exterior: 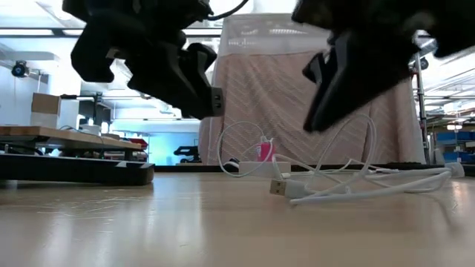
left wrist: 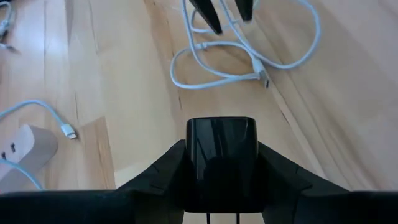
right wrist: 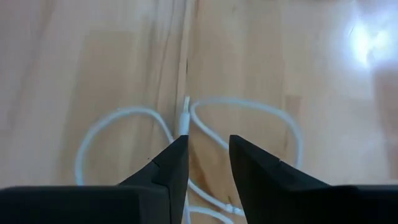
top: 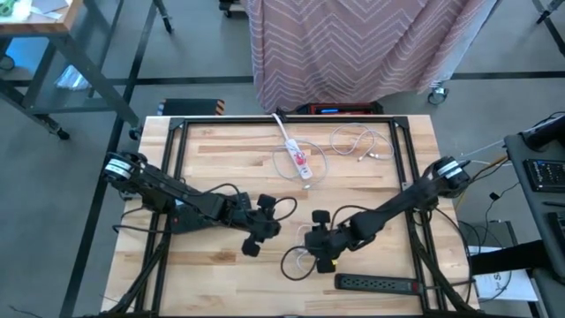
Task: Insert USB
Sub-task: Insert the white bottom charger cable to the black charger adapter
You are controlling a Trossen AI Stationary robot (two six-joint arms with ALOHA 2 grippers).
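Note:
A white cable (top: 296, 262) lies in loose loops on the wooden table near its front edge. Its USB plug (exterior: 278, 187) rests flat on the wood (left wrist: 263, 78). My left gripper (top: 254, 237) hangs above the table to the left of the loops, shut on a black charger block (left wrist: 221, 146). My right gripper (top: 322, 256) points down at a slant over the loops. Its fingers stand open a little (right wrist: 208, 149), with bare wood and a stretch of cable (right wrist: 185, 118) showing beyond the gap. I see nothing between them. My left gripper pinches the black charger block by its two opposite sides (left wrist: 191, 155) between the two fingers. The block sticks out past the fingertips. The fingers slant down from the table's left toward the cable. The block (exterior: 206, 89) hangs clear of the table.
A black power strip (top: 380, 284) lies at the front right edge. A white power strip with a pink part (top: 297, 155) and a second white cable (top: 362, 143) lie toward the far side. Black frame rails (top: 177, 150) run along the table's sides.

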